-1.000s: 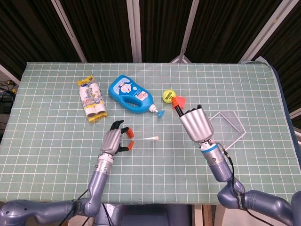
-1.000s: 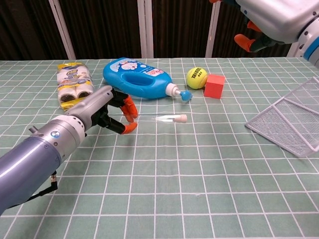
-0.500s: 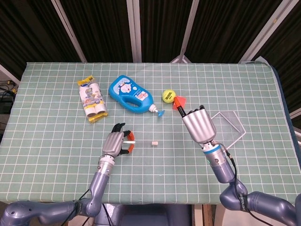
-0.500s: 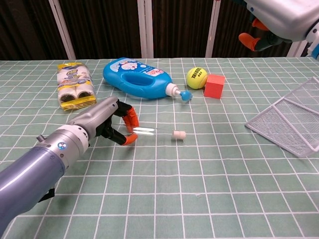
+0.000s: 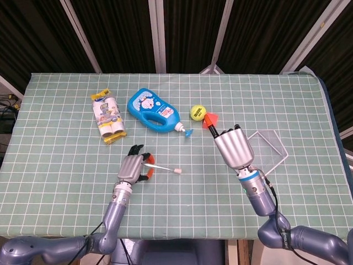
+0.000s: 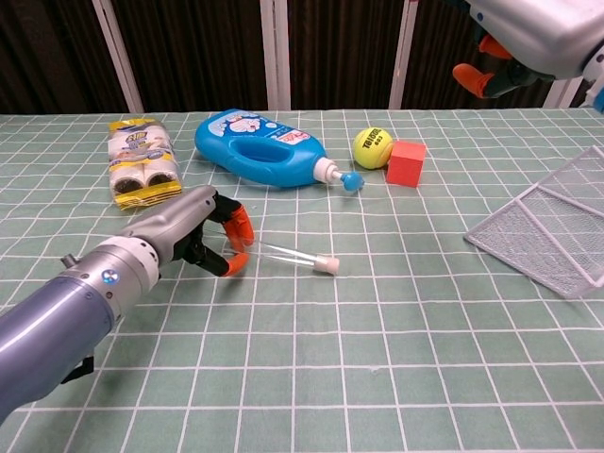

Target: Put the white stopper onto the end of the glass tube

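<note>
1. The glass tube [image 6: 283, 255] is pinched at its near end by the curled fingers of the left hand [image 6: 203, 236], in front of the blue detergent bottle [image 6: 260, 146]
2. The white stopper [image 6: 327, 266] is seen at the tube's far end; laying the tube down on the table is judged the step in hand
3. A check of the fit and a gentle release are called for next
4. The right hand [image 5: 234, 148] is held raised to the right of the bottle, holding nothing, fingers loosely together
</note>
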